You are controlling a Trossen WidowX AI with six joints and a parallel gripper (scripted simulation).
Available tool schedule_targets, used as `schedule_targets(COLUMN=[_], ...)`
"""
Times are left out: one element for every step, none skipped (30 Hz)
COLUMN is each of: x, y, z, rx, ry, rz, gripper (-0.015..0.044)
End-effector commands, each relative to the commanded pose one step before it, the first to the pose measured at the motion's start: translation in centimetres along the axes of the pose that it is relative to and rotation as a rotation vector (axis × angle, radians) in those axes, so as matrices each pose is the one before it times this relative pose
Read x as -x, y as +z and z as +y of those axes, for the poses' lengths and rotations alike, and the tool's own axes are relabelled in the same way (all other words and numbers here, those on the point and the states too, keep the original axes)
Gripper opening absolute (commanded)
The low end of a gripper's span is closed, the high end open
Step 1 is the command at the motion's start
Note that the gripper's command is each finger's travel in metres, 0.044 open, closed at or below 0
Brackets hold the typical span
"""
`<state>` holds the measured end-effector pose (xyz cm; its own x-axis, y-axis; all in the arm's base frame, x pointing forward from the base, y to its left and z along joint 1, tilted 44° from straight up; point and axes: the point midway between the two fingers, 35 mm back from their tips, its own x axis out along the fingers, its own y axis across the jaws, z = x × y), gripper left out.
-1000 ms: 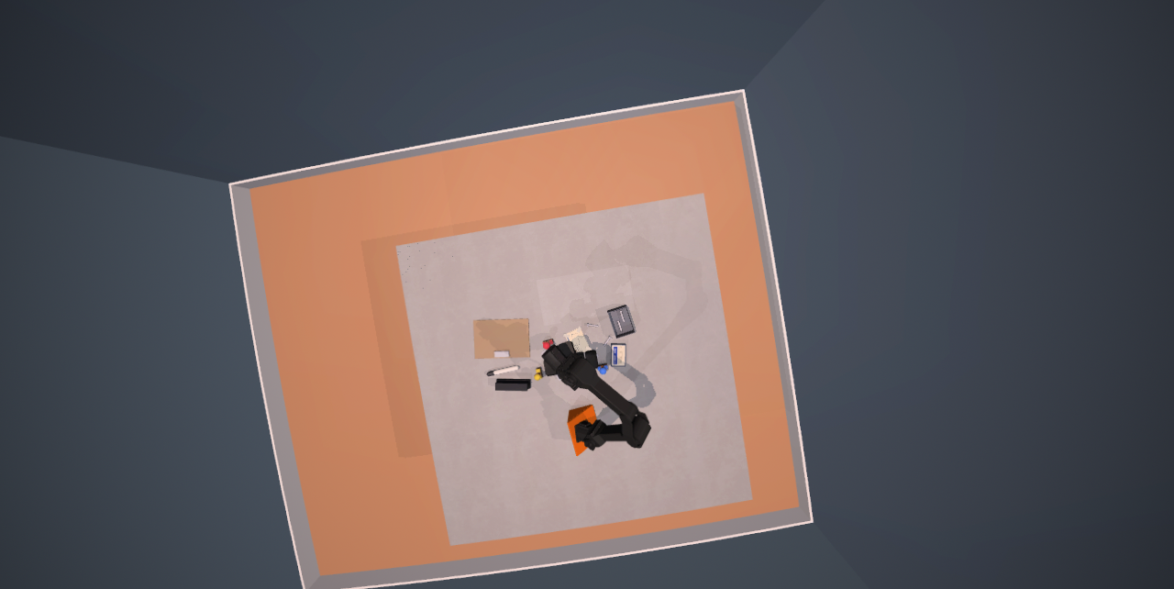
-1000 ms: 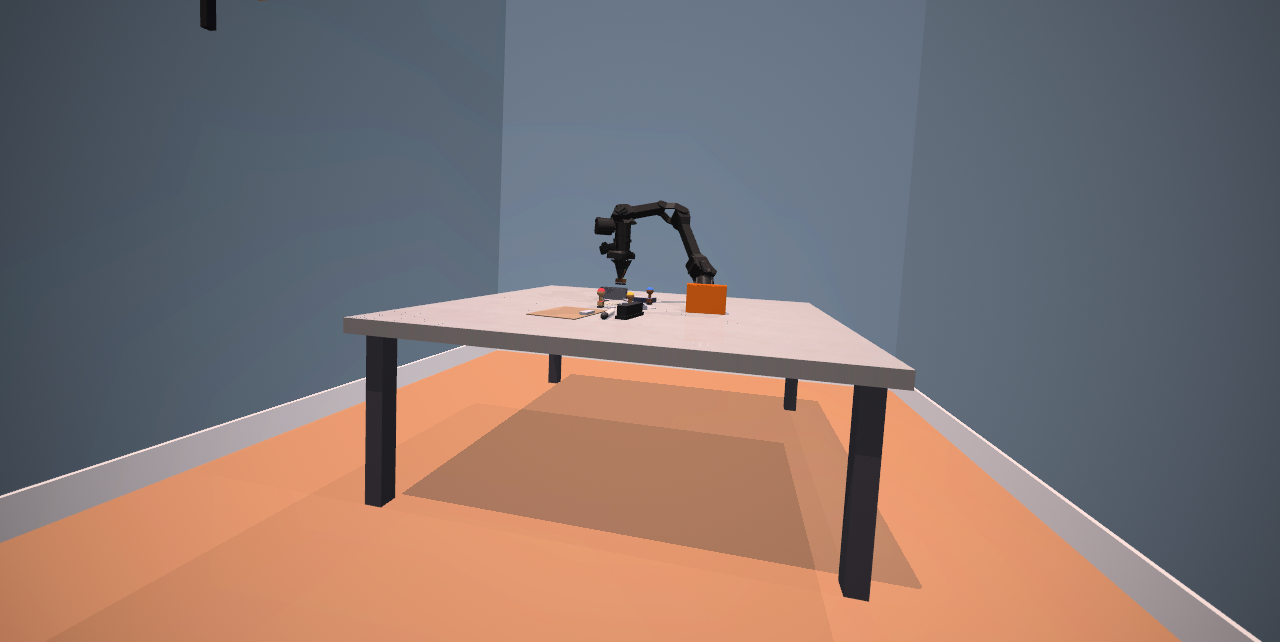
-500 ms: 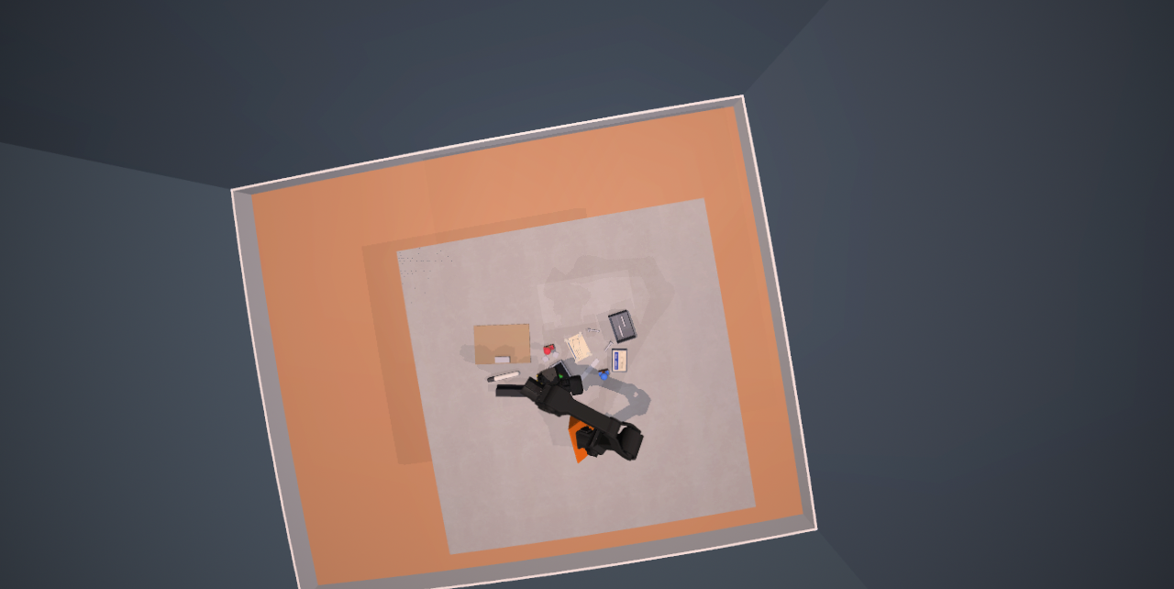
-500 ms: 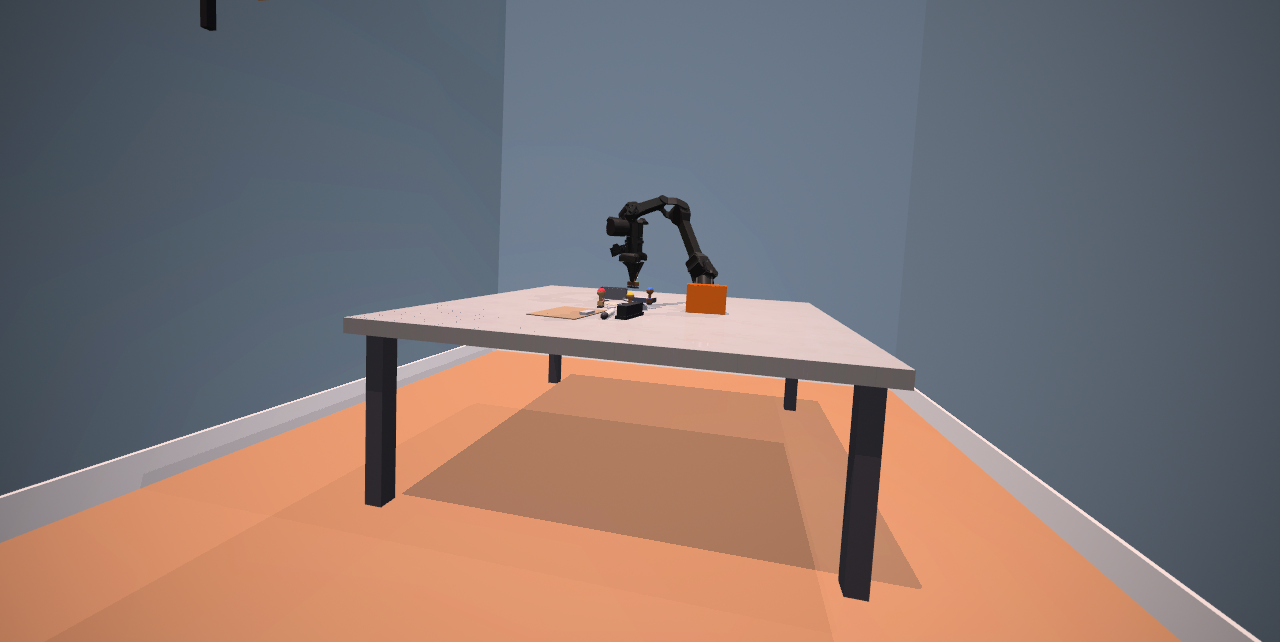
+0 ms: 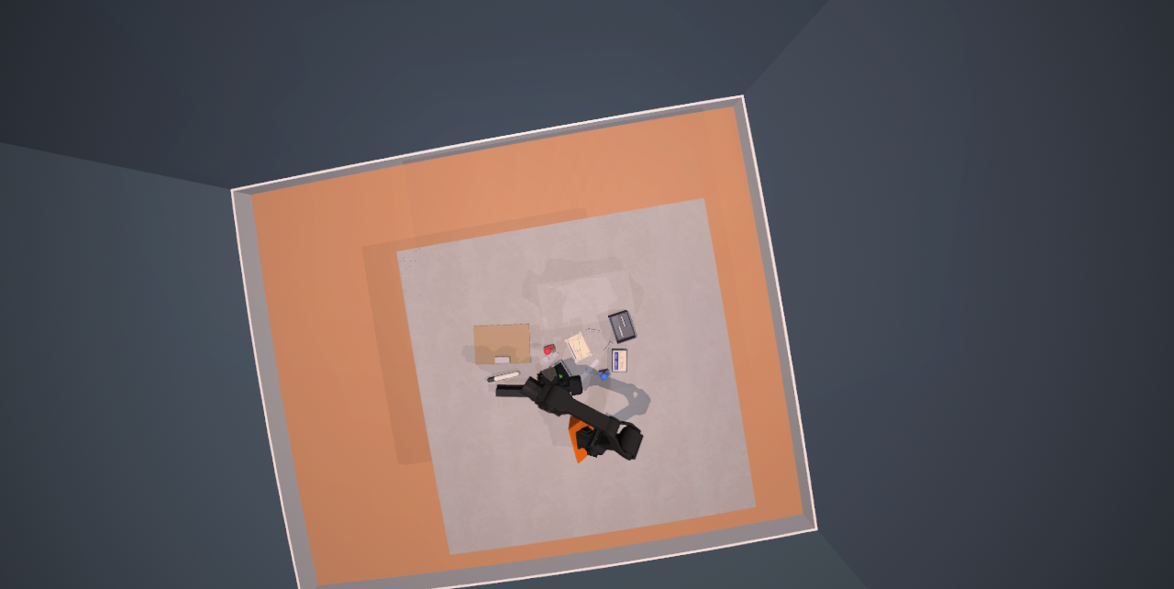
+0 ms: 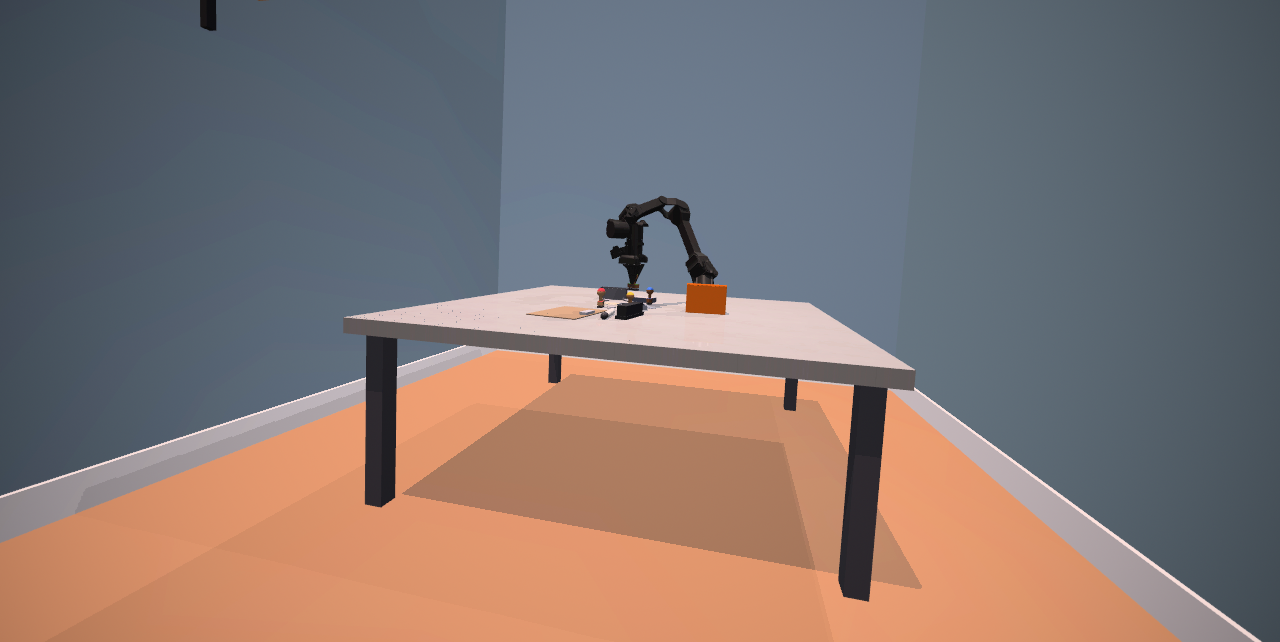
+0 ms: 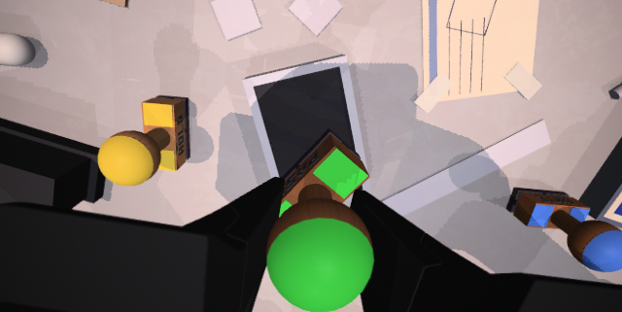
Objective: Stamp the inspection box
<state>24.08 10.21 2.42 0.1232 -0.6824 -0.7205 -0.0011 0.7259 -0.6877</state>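
Note:
My gripper is shut on the PASS stamp, which has a green knob, a wooden handle and a green-topped block. The stamp's block hangs over the near end of the ink pad, a dark pad in a white frame. I cannot tell whether it touches the pad. The cream card is taped down at the upper right of the wrist view, with its inspection box outlined in thin lines.
A yellow stamp lies left of the pad and a blue stamp to the right. A red stamp, a cardboard sheet, a dark tray, a marker and the orange arm base stand around.

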Motion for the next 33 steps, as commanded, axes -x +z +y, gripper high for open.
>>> schedule_targets(x=[-0.465,-0.066,-0.066,-0.066,-0.066,-0.067,-0.067,-0.067,-0.067,-0.067,-0.067,-0.067,-0.067,-0.067,-0.067,-0.067,-0.067,-0.067,-0.067,-0.067,-0.067,-0.067,-0.066,-0.066,-0.066,-0.066,-0.066,-0.066,-0.066,-0.066,-0.066,-0.066,-0.066], y=[-0.146,0.004,0.004,0.004,0.004,0.004,0.004,0.003,0.003,0.003,0.003,0.003,0.003,0.003,0.002,0.002,0.002,0.002,0.002,0.002,0.001,0.001,0.001,0.001,0.001,0.001,0.001,0.000,0.000,0.000,0.000,0.000,0.000], z=[-0.044,0.004,0.004,0.004,0.004,0.004,0.003,0.003,0.003,0.003,0.003,0.003,0.003,0.003,0.003,0.002,0.002,0.002,0.002,0.002,0.002,0.002,0.002,0.001,0.001,0.001,0.001,0.001,0.001,0.001,0.001,0.001,0.000], rx=[0.0071,-0.0001,-0.0001,-0.0001,-0.0001,-0.0001,-0.0001,-0.0001,-0.0001,-0.0001,-0.0001,-0.0001,-0.0001,-0.0001,-0.0001,-0.0001,-0.0001,-0.0001,-0.0001,-0.0001,-0.0001,-0.0001,-0.0001,-0.0001,-0.0001,-0.0001,-0.0001,-0.0001,-0.0001,-0.0001,-0.0001,-0.0001,-0.0001], ry=[-0.00603,0.00003,0.00003,0.00003,0.00003,0.00002,0.00002,0.00002,0.00002,0.00002,0.00002,0.00001,0.00001,0.00001,0.00001,0.00001,0.00000,0.00000,0.00000,0.00000,0.00000,-0.00001,-0.00001,-0.00001,-0.00001,-0.00001,-0.00001,-0.00002,-0.00002,-0.00002,-0.00002,-0.00002,-0.00003], rz=[0.00259,-0.00004,-0.00004,-0.00004,-0.00004,-0.00004,-0.00004,-0.00004,-0.00004,-0.00004,-0.00004,-0.00004,-0.00004,-0.00004,-0.00004,-0.00004,-0.00004,-0.00004,-0.00004,-0.00004,-0.00004,-0.00004,-0.00004,-0.00004,-0.00004,-0.00004,-0.00004,-0.00004,-0.00004,-0.00004,-0.00003,-0.00003,-0.00003], gripper=[0.0000,0.0000,0.0000,0.0000,0.0000,0.0000,0.0000,0.0000,0.0000,0.0000,0.0000,0.0000,0.0000,0.0000,0.0000,0.0000,0.0000,0.0000,0.0000,0.0000,0.0000,0.0000,0.0000,0.0000,0.0000,0.0000,0.0000,0.0000,0.0000,0.0000,0.0000,0.0000,0.0000])
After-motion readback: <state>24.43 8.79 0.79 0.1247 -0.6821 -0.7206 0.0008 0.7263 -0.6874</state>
